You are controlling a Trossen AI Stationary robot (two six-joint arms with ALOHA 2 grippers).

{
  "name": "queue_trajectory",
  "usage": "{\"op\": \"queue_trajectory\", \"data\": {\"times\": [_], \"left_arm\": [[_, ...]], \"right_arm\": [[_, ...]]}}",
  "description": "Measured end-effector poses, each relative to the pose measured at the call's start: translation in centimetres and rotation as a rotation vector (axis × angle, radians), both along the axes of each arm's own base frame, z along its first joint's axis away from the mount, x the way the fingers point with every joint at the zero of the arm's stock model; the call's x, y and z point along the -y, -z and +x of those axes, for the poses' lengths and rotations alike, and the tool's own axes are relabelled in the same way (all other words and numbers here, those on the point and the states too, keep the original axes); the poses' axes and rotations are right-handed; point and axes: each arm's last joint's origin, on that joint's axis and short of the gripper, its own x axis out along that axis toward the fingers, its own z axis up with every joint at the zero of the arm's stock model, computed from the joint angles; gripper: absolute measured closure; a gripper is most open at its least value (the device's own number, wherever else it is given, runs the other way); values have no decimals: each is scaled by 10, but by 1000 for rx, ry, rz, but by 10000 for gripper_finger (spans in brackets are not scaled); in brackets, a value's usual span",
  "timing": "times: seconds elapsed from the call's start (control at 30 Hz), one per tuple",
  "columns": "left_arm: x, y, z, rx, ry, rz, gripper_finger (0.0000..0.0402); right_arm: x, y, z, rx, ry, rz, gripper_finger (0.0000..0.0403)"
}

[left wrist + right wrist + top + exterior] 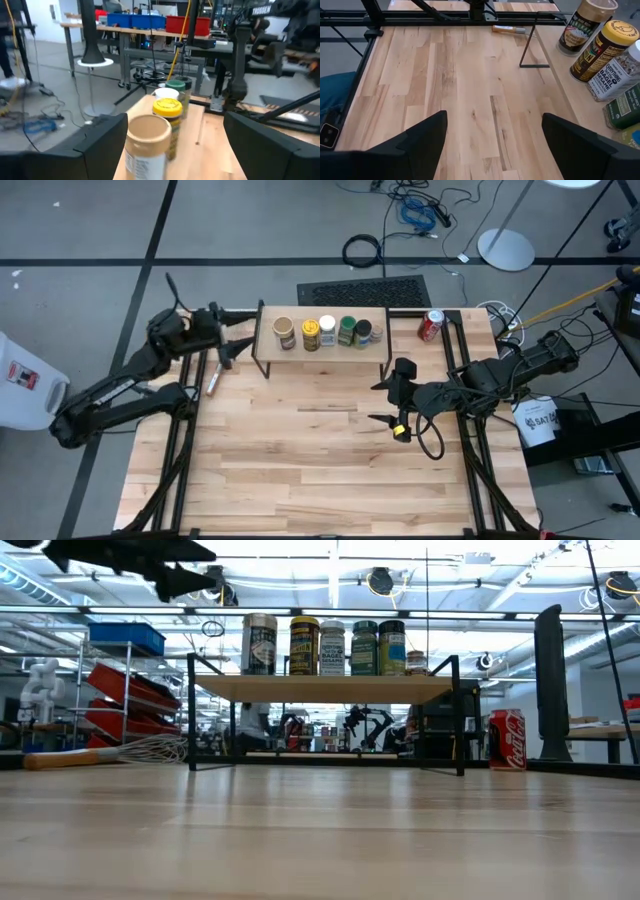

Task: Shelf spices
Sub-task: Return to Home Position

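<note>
All the jars point(327, 331) sat on the shelf point(300, 315). Left claw point(240, 343) and right claw point(381, 402) were wide, empty. Looked like wrap-up, just backing off home next.

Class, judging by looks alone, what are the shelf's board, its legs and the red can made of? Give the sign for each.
Shelf board: pale wood, matte, with faint grain lines. Legs: probably metal, black coated, being thin straight rods. Red can: likely aluminium, glossy print, from its sheen.
</note>
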Motion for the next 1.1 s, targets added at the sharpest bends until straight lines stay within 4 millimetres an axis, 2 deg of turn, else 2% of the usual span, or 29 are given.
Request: {"op": "queue_trajectory", "data": {"times": [0.27, 0.43, 0.53, 0.67, 0.87, 1.0, 1.1], "left_arm": [[25, 0, -11, -1, 131, -102, 67], [43, 0, -16, 4, 242, -118, 104], [54, -4, -17, 29, 328, -99, 143], [63, -3, -15, 28, 329, -81, 205], [75, 16, 0, -58, 333, -76, 283], [86, 27, 12, -108, 356, -73, 321], [97, 36, 18, -117, 396, -44, 350]], "right_arm": [[0, 0, 0, -1, -1, -1, 90], [-8, 0, -3, -6, -44, -15, 111], [-13, 1, -6, -8, -71, -17, 150], [-19, 1, -8, -12, -89, -12, 222], [-24, 2, -11, -10, -104, -17, 330], [-29, 16, -12, -46, -120, -31, 388], [-33, 32, -13, -60, -110, -49, 398]]}}
